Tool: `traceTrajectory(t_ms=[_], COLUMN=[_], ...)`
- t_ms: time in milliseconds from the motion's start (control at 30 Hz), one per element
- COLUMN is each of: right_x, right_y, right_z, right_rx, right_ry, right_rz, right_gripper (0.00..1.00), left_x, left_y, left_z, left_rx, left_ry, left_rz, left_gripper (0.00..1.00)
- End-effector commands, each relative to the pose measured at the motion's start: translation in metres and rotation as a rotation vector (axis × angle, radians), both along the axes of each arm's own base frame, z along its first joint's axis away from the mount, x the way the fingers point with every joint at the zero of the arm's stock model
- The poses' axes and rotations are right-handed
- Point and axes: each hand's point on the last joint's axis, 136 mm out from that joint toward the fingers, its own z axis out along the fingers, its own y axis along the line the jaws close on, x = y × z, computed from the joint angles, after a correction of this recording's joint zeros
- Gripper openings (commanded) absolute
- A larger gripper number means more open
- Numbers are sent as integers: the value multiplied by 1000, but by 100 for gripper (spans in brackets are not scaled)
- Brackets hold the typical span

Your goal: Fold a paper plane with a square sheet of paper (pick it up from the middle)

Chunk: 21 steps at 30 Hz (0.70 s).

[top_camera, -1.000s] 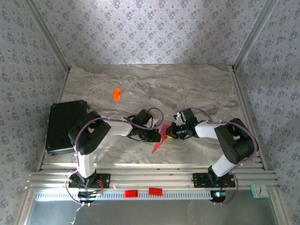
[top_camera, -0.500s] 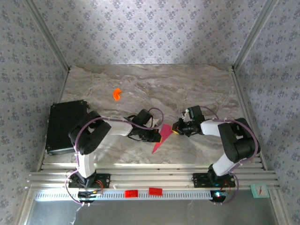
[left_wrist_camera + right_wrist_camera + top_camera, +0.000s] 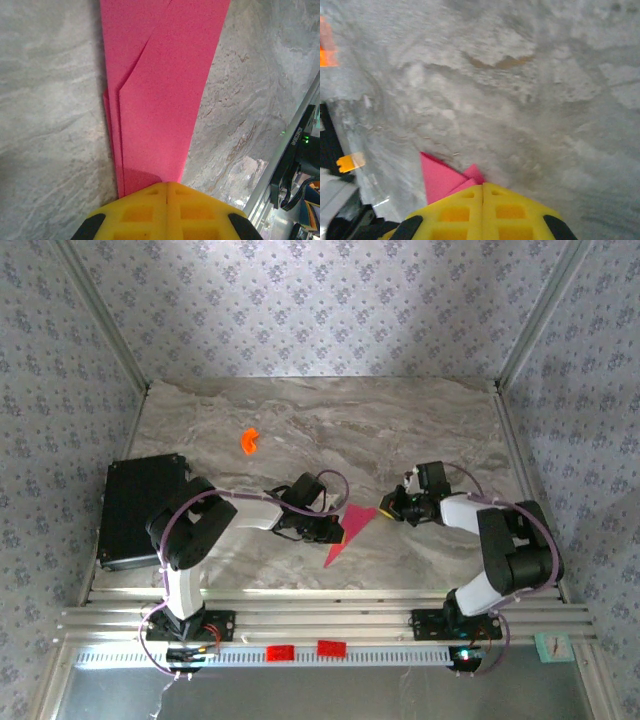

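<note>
1. Magenta-pink paper, the paper plane (image 3: 348, 532), is lying near the middle of the counter (image 3: 330, 420), somewhat toward the near edge. Its narrow point is aiming at that edge and its wide end is spreading to the right.
2. The left end effector (image 3: 337, 531) is clamping its yellow fingers together on the plane's left side. In the left wrist view the folded layers are running straight into the closed tips.
3. The right end effector (image 3: 385, 508) is sitting closed at the plane's far right corner. In the right wrist view pink corners are poking out from under the tips, but I cannot tell whether any paper is pinched.
4. An orange plastic piece (image 3: 249, 440) is lying toward the far left corner, well apart from the plane.
5. A black case (image 3: 140, 508) is sitting at the left edge.
</note>
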Motion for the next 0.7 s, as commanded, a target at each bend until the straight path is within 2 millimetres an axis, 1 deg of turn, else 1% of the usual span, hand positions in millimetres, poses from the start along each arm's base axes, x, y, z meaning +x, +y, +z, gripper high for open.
traceTrajectory(t_ms=[0,67,133,233,300,400,500,533,600,667], right_x=[4,1,-4,-11,-15,-19,-26,-28,-35,-39], right_y=[4,15,29,48,53,52,41,39,34,33], right_z=[27,33,31,16,2,-18,-38,-42,-50,-54], right_rx=[-10,5,18,25,18,-6,-67,-75,-92,-91], right_ry=[-77,-100,-99,-51,-20,38,108,124,170,184], right_rz=[18,46,83,129,142,133,108,106,97,96], right_gripper=[0,1,1,0,0,0,0,0,0,0], left_x=[-41,-41,-39,-37,-36,-34,-31,-28,-22,-14], left_y=[63,62,61,57,57,54,50,48,42,35], left_z=[-71,-70,-70,-67,-66,-60,-48,-41,-23,-2], left_rx=[313,310,307,298,298,287,268,262,245,223], left_ry=[142,141,140,136,136,129,114,109,85,49], left_rz=[8,11,15,11,4,-2,-3,0,-3,-9], left_gripper=[0,0,0,0,0,0,0,0,0,0])
